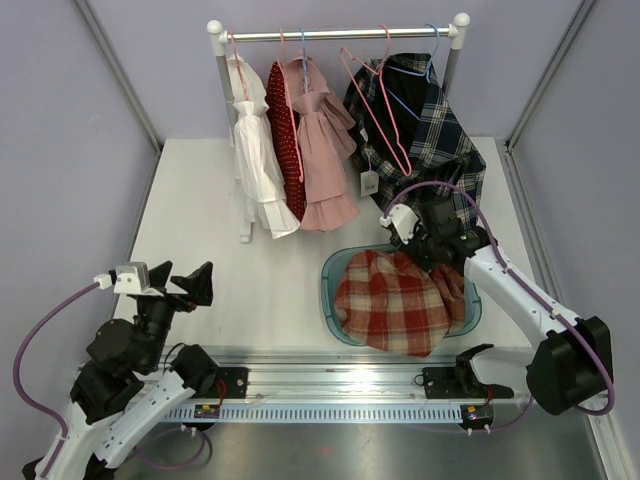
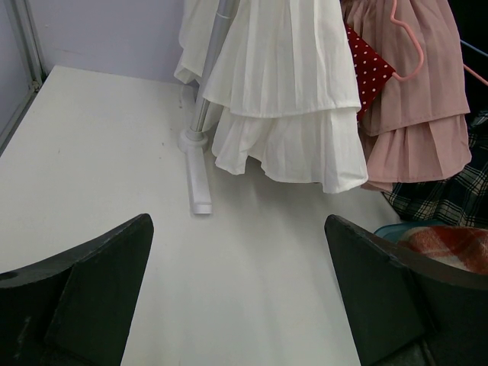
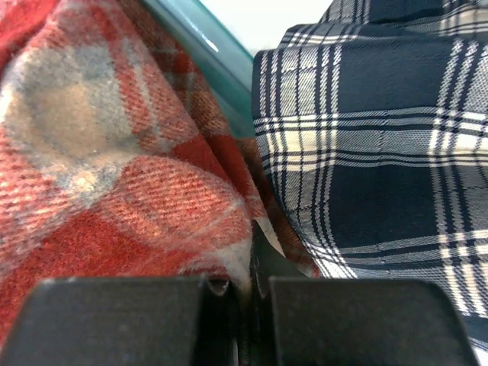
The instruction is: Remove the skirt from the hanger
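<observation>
Bench [image 1: 250, 300], top view
- Rack [image 1: 340, 34], top of frame: white dress [image 1: 258, 170], red dotted garment [image 1: 285, 130], pink dress [image 1: 322, 170]
- Skirt [image 1: 420, 110], navy plaid: hangs from the rail at upper right, hem trailing down to the right arm
- Basin [image 1: 328, 280], teal, centre right: holds a red plaid cloth [image 1: 395, 300]
- Left gripper [image 1: 183, 280], lower left: jaws wide, nothing between them
- Right gripper [image 3: 244, 286], at basin's upper right rim: jaws closed tight where skirt and red cloth meet; any cloth pinched cannot be told
</observation>
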Robot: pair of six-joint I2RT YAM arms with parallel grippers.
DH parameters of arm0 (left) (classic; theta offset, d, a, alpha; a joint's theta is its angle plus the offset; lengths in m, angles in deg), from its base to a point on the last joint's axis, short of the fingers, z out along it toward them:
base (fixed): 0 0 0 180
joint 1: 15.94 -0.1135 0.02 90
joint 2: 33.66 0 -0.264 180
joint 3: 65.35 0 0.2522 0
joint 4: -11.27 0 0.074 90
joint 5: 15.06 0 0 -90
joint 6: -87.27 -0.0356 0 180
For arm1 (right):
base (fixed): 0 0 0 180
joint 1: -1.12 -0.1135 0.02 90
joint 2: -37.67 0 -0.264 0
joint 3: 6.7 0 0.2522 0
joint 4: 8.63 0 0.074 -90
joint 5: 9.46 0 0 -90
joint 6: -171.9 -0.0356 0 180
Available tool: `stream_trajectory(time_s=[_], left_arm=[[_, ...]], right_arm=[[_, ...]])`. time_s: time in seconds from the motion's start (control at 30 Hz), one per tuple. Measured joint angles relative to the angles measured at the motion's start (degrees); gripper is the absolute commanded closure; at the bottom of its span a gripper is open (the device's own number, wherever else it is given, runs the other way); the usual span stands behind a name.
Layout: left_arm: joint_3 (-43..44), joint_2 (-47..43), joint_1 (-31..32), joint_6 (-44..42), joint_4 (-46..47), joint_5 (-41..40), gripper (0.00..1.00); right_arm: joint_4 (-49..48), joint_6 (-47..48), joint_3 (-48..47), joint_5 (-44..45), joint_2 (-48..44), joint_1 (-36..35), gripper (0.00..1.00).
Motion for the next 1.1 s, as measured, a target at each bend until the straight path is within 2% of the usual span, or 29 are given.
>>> stream_trajectory(time_s=[0.07, 0.1, 0.13, 0.2, 0.23, 0.27, 0.4, 0.6, 0.7, 0.8, 0.97, 1.03, 1.1], left_arm=[[0.0, 0.0, 0.0, 0.0, 0.0, 0.0, 0.01], [0.0, 0.0, 0.0, 0.0, 0.0, 0.1, 0.01], [0.0, 0.0, 0.0, 0.0, 0.0, 0.1, 0.01], [0.0, 0.0, 0.0, 0.0, 0.0, 0.2, 0.01], [0.0, 0.0, 0.0, 0.0, 0.0, 0.2, 0.01], [0.0, 0.0, 0.0, 0.0, 0.0, 0.2, 0.01], [0.0, 0.0, 0.0, 0.0, 0.0, 0.2, 0.01], [0.0, 0.0, 0.0, -0.2, 0.0, 0.4, 0.01], [0.0, 0.0, 0.0, -0.4, 0.0, 0.4, 0.01], [0.0, 0.0, 0.0, -0.4, 0.1, 0.7, 0.01], [0.0, 0.1, 0.0, -0.4, 0.3, 1.0, 0.01], [0.0, 0.2, 0.0, -0.4, 0.4, 1.1, 0.01], [0.0, 0.6, 0.0, -0.5, 0.4, 1.2, 0.01]], right_arm=[[-0.5, 0.3, 0.2, -0.1, -0.4, 0.2, 0.84], [-0.3, 0.4, 0.2, -0.3, -0.6, 0.2, 0.67], [-0.1, 0.7, 0.2, -0.5, -0.8, 0.2, 0.54], [1.4, 1.8, 0.1, -1.4, -1.6, 0.2, 0.35], [2.9, 2.1, -0.3, -2.1, -2.4, 0.2, 0.20], [4.3, 2.1, -0.9, -2.8, -3.5, 0.2, 0.15], [9.5, 2.9, -8.4, -3.8, -8.6, 0.2, 0.10], [12.0, 3.2, -21.1, -4.9, -9.6, 0.2, 0.07], [15.4, 4.0, -23.9, -11.4, -8.5, 0.3, 0.08], [17.8, 3.2, -27.3, -20.5, -5.6, 0.3, 0.12], [13.7, -8.7, -39.1, -33.4, 6.1, 0.2, 0.15], [9.5, -14.8, -43.8, -33.9, 10.7, -0.3, 0.14], [6.1, -20.2, -48.2, -30.7, 14.7, -2.0, 0.13]])
